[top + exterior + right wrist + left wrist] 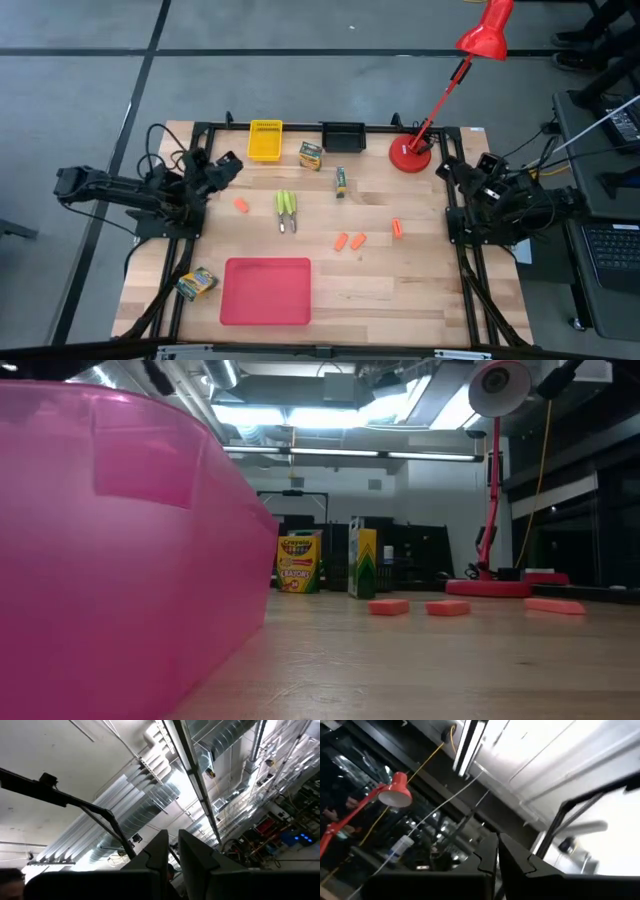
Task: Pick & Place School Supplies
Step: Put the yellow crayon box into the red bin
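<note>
Crayon boxes lie on the table: one (311,155) (298,563) near the far edge, one (340,180) (362,562) standing beside it, and one (197,284) at the near left. Several orange pieces (241,205) (350,241) (397,228) lie flat mid-table, and some show in the low view (388,606). Two yellow-green implements (286,210) lie side by side. My left gripper (225,165) (497,857) sits at the table's left edge and my right gripper (450,168) (172,851) at its right edge. The left is shut, the right slightly open; both point up at the ceiling and touch nothing.
A red flat tray (266,291) (120,560) lies near the front edge. A yellow basket (265,140) and a black bin (343,135) stand at the far edge. A red desk lamp (411,155) (490,490) stands at the far right. Bare wood lies at the near right.
</note>
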Robot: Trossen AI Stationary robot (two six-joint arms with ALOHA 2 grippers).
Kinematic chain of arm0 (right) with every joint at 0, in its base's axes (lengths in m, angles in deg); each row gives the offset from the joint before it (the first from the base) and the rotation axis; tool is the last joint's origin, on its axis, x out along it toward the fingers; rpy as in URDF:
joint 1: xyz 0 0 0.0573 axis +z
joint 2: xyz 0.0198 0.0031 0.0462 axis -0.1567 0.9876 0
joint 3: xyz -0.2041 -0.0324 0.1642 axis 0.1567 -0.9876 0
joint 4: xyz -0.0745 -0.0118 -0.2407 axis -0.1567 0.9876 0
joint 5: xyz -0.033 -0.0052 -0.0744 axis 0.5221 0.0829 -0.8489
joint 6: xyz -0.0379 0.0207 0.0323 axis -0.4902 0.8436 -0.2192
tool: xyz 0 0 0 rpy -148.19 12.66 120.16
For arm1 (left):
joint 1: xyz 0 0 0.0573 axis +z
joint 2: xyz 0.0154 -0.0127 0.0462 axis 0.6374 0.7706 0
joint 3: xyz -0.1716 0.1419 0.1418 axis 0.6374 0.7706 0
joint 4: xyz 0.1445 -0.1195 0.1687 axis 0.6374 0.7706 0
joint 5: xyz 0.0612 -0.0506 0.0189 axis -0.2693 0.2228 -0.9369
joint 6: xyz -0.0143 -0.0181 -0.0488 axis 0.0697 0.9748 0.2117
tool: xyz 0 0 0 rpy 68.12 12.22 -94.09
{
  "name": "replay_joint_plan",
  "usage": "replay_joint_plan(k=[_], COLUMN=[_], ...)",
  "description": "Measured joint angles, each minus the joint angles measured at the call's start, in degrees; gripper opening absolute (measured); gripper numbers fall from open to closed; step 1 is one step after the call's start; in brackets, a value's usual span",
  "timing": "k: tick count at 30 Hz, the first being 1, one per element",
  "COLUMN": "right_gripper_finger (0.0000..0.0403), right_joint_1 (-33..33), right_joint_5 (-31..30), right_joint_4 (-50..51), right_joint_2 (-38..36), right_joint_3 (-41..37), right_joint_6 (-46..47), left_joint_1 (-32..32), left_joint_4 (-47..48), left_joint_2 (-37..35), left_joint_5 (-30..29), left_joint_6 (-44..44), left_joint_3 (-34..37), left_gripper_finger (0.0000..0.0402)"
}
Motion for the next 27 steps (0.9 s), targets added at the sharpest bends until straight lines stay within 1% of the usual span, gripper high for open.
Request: replay_joint_plan(k=[1, 3, 4, 5, 7, 8, 9, 12, 14, 15, 16, 17, 18, 20, 22, 25, 27], right_gripper_finger=[0.0048, 0.0048, 0.0048, 0.0048, 0.0048, 0.0048, 0.0048, 0.0048, 0.0048, 0.0048, 0.0048, 0.0048, 0.0048, 0.0048, 0.0048, 0.0048, 0.0048], right_joint_1=[0.0, 0.0, 0.0, 0.0, 0.0, 0.0, 0.0, 0.0, 0.0, 0.0, 0.0, 0.0, 0.0, 0.0, 0.0, 0.0, 0.0], right_joint_5=[-0.18, -0.19, -0.18, -0.17, 0.17, 0.76, 1.44, 3.1, 4.63, 5.4, 6.02, 6.46, 6.83, 7.24, 7.4, 7.76, 8.92], right_joint_4=[0.0, 0.01, 0.02, 0.09, -0.03, -0.02, 0.0, 0.0, -0.02, -0.02, 0.01, 0.0, -0.02, -0.04, 0.0, -0.03, 0.0], right_joint_2=[0.75, 2.35, 3.07, 3.85, 5.36, 6.1, 6.88, 9.06, 10.44, 11.12, 11.73, 12.26, 12.76, 13.66, 14.41, 15.41, 16.18], right_joint_3=[0.37, 1.26, 1.73, 2.33, 3.6, 4.21, 4.83, 7.07, 8.73, 9.6, 10.48, 11.35, 12.18, 13.78, 15.14, 16.98, 17.97], right_joint_6=[0.2, 0.54, 0.55, 0.58, 0.79, 0.75, 0.67, 0.44, -0.78, -1.53, -2.46, -3.41, -4.14, -5.56, -6.56, -6.72, -6.75], left_joint_1=[0.28, 1.17, 1.69, 2.3, 3.42, 3.77, 4.06, 4.16, 3.65, 3.3, 2.86, 2.41, 2.01, 1.26, -0.01, -4.04, -7.17], left_joint_4=[0.02, 0.54, 1.33, 2.57, 7.52, 9.63, 11.43, 15.5, 21.44, 25.84, 31.48, 39.2, 47.57, 65.03, 78.37, 92.37, 101.63], left_joint_2=[1.46, 3.81, 4.49, 4.73, 4.77, 4.88, 4.95, 5.09, 5.74, 6.31, 7.15, 7.87, 8.68, 10.83, 13.43, 17.52, 20.03], left_joint_5=[1.19, 8.3, 10.61, 10.72, 8.96, 9.3, 11.53, 21.03, 26.22, 28.84, 31.06, 31.7, 30.37, 23.02, 17.57, 15.92, 13.71], left_joint_6=[-1.17, -6.08, -8.06, -9.39, -11.51, -12.4, -14.36, -22.12, -26.38, -28.51, -31.24, -34.12, -36.49, -39.15, -42.72, -50.28, -52.82], left_joint_3=[-1.19, -3.91, -5.49, -6.85, -9.48, -10.75, -12.4, -19.08, -24.57, -27.74, -31.3, -34.93, -38.63, -46.25, -52.89, -60.72, -64.82], left_gripper_finger=[0.0012, 0.001, 0.0008, 0.0005, 0.0002, 0.0002, 0.0003, 0.0007, 0.0008, 0.0008, 0.0007, 0.0005, 0.0003, 0.0002, 0.0003, 0.0007, 0.0007])
